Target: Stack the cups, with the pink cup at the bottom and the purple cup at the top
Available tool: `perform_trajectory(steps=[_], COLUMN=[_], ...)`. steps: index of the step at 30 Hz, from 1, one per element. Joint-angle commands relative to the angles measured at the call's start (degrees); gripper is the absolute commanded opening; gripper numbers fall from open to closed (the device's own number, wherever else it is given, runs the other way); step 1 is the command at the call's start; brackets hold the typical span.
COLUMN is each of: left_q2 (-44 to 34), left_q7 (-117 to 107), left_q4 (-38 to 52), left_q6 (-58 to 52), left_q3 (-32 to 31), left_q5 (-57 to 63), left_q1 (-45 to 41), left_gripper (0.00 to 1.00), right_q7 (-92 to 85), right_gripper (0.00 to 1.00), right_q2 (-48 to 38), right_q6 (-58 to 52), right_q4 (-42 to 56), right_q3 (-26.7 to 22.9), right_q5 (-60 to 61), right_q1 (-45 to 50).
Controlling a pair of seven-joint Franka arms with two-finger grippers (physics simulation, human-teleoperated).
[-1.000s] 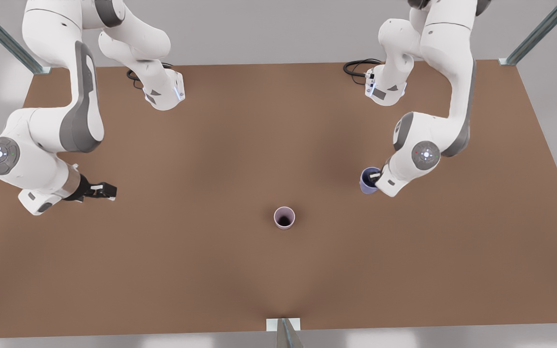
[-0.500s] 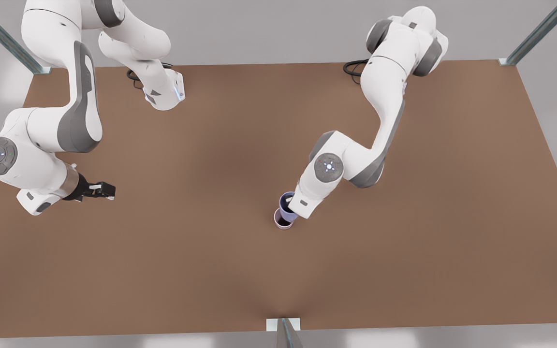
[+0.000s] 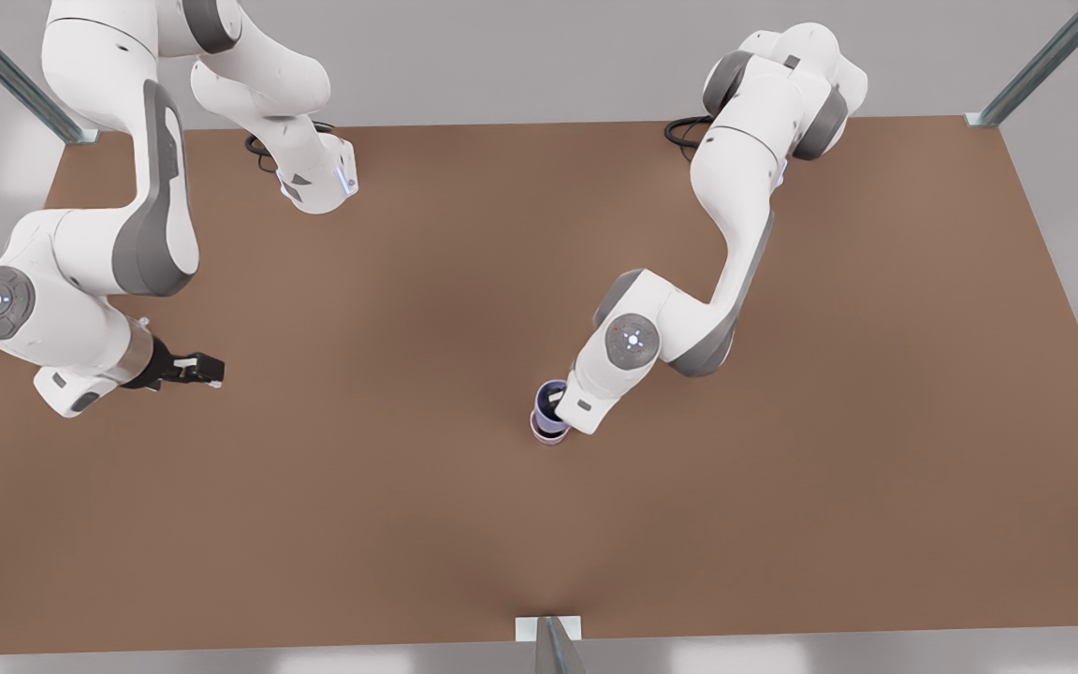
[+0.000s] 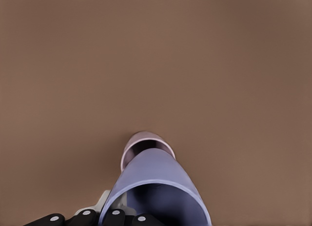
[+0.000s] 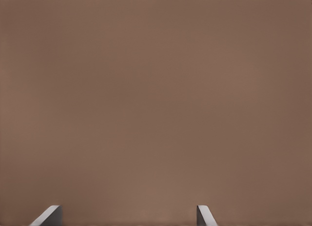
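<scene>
The pink cup (image 3: 548, 437) stands upright on the table (image 3: 408, 524) near the middle, and its rim (image 4: 140, 139) peeks out behind the purple cup in the left wrist view. My left gripper (image 3: 559, 402), on the arm at the front view's right, is shut on the purple cup (image 3: 549, 397) by its rim. The purple cup (image 4: 155, 184) is upright, directly over the pink cup, with its base at the pink cup's mouth; how deep it sits is hidden. My right gripper (image 3: 209, 368) waits open and empty at the front view's left, with its fingertips (image 5: 48, 216) apart over bare table.
The brown table has metal frame posts at its far corners (image 3: 986, 118) and a bracket (image 3: 548, 629) at the middle of its near edge. Both arm bases (image 3: 314, 183) stand at the far side with black cables beside them.
My left gripper carried the purple cup from the front view's right to above the pink cup, then lowered it onto the pink cup's mouth. The right arm barely moved.
</scene>
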Motion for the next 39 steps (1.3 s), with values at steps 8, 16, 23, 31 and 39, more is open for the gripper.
perform_trajectory(steps=[8, 16, 23, 31, 39], left_q2=[0.5, 1.3, 1.4, 2.0, 2.2], left_q7=[0.0, 0.0, 0.0, 0.0, 0.0], left_q4=[-0.2, -1.5, -2.9, -3.2, -4.0], left_q6=[0.5, 1.5, 2.8, 3.7, 5.4], left_q3=[0.0, -0.1, -0.1, -0.7, -0.7], left_q5=[-3.1, -3.2, -3.2, -3.2, -3.1], left_q1=[0.3, 0.1, -0.2, -0.3, -0.4], left_gripper=[0.21, 0.21, 0.21, 0.21, 0.21], right_q7=[0.5, 0.3, 0.5, 0.4, 0.6], right_gripper=[1.0, 1.0, 1.0, 1.0, 1.0], right_q2=[0.0, 0.0, -0.1, -0.1, -0.1], right_q6=[0.0, 0.0, -0.2, -0.3, -0.9], right_q4=[0.0, 0.0, 0.0, -0.1, 0.0], right_q3=[0.0, 0.0, 0.0, 0.0, 0.0], right_q5=[0.0, 0.0, 0.0, 0.0, 0.0], right_q1=[0.1, 0.0, 0.1, 0.0, 0.1])
